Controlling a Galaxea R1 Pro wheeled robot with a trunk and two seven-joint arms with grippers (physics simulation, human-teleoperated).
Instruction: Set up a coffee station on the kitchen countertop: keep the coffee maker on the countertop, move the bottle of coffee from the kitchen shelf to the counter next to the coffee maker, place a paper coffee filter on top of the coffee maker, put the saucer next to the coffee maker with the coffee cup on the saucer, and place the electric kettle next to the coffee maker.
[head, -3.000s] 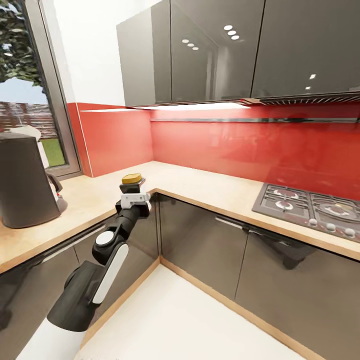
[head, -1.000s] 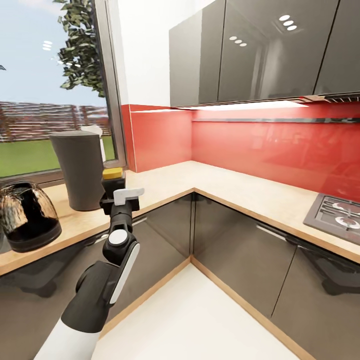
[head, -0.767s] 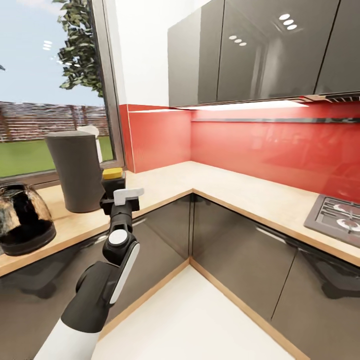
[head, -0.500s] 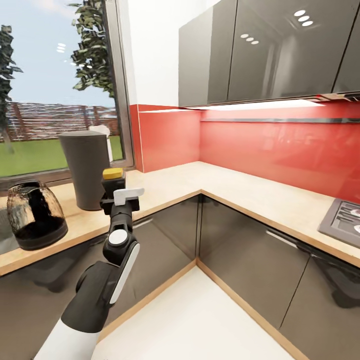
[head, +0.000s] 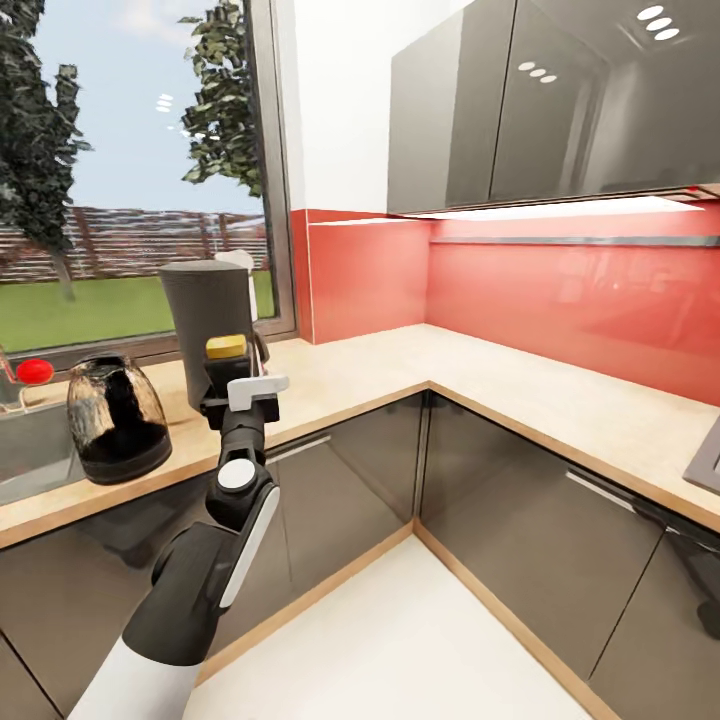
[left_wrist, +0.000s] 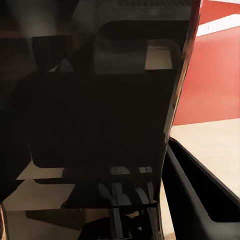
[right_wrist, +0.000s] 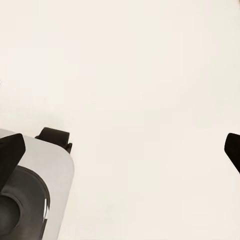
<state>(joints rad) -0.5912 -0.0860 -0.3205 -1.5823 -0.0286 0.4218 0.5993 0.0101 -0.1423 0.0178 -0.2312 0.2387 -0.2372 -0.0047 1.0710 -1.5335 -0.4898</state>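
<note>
Head cam: my left gripper (head: 232, 385) clamped on bottle of coffee (head: 227, 358), coffee maker (head: 208, 322) right behind, electric kettle (head: 115, 417) beside. Right wrist cam: right gripper (right_wrist: 122, 147) fingers spread wide over pale floor (right_wrist: 140, 75).

window (head: 130, 170) with trees, lawn | red backsplash (head: 560, 300) | dark wall cabinets (head: 560, 100) | pale floor (head: 400, 640)

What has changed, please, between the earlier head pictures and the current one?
Mainly the camera swung left along the kitchen countertop: the hob has slid out at the right, while the electric kettle and a sink with a red knob have come in at the left. The left end effector stays shut on the bottle of coffee, raised in front of the coffee maker.
</note>
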